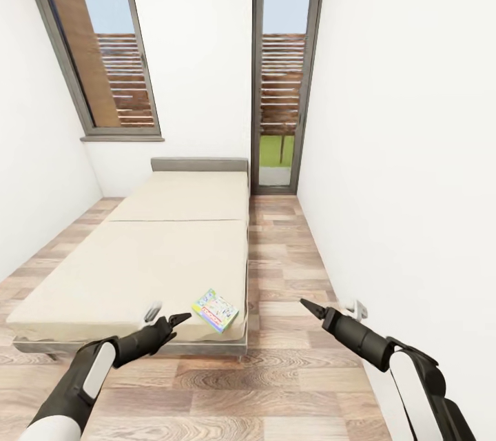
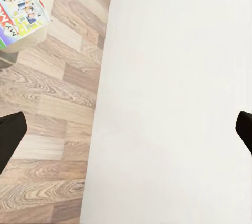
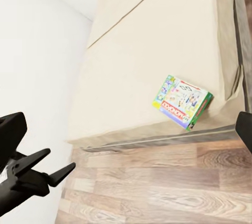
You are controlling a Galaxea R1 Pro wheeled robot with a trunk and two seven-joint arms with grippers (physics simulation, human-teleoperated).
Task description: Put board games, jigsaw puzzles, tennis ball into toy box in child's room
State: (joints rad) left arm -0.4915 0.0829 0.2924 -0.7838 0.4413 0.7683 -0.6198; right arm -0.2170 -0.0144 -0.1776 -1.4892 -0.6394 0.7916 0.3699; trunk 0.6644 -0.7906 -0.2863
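Observation:
A board game (image 1: 215,311), a flat box with a white and blue printed cover and red lettering, lies on the near right corner of the beige bed (image 1: 138,255). In the right wrist view the same board game (image 3: 182,101) sits close to the mattress edge. The left wrist view catches one corner of the board game (image 2: 21,13). My left gripper (image 1: 172,315) hovers open at the foot of the bed, just left of the box. My right gripper (image 1: 310,308) is open over the floor to the right of the bed, nothing between its fingers (image 3: 10,134).
A strip of wood-plank floor (image 1: 282,269) runs between the bed and the white right wall (image 1: 413,186). A tall window (image 1: 103,48) and a glazed door (image 1: 282,83) stand behind the grey headboard (image 1: 200,165).

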